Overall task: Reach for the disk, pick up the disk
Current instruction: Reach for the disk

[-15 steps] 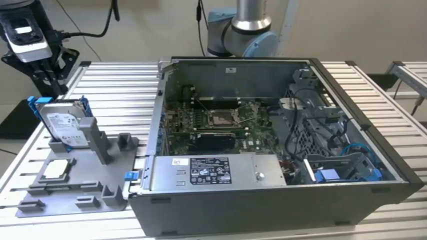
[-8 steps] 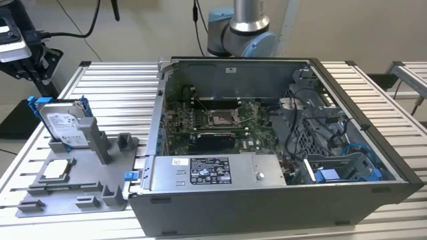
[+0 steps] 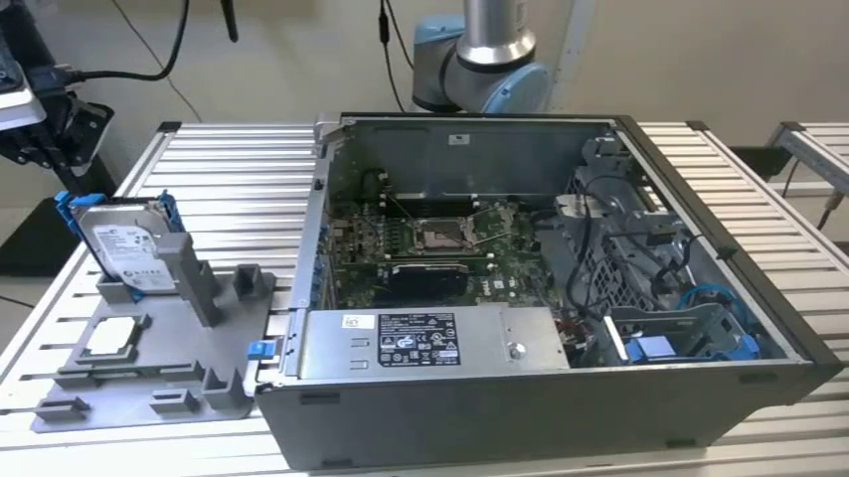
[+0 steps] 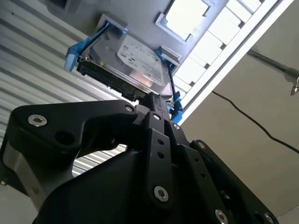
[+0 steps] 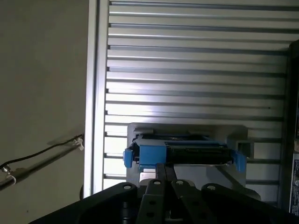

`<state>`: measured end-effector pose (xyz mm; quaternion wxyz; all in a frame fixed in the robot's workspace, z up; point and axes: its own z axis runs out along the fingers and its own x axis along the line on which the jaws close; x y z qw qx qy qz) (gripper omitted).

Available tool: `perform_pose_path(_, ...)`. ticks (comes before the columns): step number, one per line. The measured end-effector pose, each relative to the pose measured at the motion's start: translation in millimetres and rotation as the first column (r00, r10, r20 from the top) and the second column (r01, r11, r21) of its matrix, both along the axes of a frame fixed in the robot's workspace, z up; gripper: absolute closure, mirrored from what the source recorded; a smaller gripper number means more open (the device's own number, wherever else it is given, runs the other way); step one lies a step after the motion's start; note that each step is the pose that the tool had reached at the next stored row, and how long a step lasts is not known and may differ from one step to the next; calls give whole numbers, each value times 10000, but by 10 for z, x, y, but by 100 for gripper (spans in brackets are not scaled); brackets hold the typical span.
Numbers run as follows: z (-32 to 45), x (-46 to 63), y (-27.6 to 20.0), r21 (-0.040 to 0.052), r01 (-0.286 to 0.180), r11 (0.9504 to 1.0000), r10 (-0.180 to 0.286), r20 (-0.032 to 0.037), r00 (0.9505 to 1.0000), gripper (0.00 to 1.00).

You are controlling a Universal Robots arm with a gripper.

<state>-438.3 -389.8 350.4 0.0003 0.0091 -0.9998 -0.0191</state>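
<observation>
The disk (image 3: 129, 250) is a silver-grey drive with a white label and blue side rails. It stands upright in a grey holder (image 3: 199, 288) at the exterior view's left. In the second wrist view the disk (image 4: 133, 60) lies just beyond my fingertips. The first wrist view has the disk (image 5: 184, 153) edge-on, straight ahead. My gripper (image 3: 60, 139) hangs at the far left of the exterior view, up and to the left of the disk and apart from it. In both wrist views my gripper (image 4: 154, 99) (image 5: 164, 169) has its fingers drawn together, nothing between them.
The grey holder tray (image 3: 159, 383) also carries a small square silver chip (image 3: 113, 338). An open computer case (image 3: 531, 298) fills the slatted table's (image 3: 239, 169) middle. A black cable (image 5: 37, 156) runs over the floor beside the table edge.
</observation>
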Motion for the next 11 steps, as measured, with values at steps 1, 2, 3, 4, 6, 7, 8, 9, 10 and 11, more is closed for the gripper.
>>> perform_pose_path(1,0,0,0,0,0,10000,0,0,10000,100)
perform_pose_path(2,0,1,0,0,1,10000,-1,0,10000,100)
perform_pose_path(3,0,5,0,0,0,10000,0,0,10000,100)
perform_pose_path(4,1,10,0,-1,0,10000,0,-1,10000,100)
perform_pose_path(6,0,22,0,0,-2,10000,2,0,10000,100)
perform_pose_path(7,0,23,0,0,-1,10000,1,0,10000,100)
perform_pose_path(8,0,23,0,0,0,10000,0,0,10000,100)
perform_pose_path(9,0,23,0,0,0,10000,0,0,10000,100)
perform_pose_path(10,-1,24,0,0,0,10000,0,0,10000,100)
perform_pose_path(11,0,25,0,0,-1,10000,1,0,10000,100)
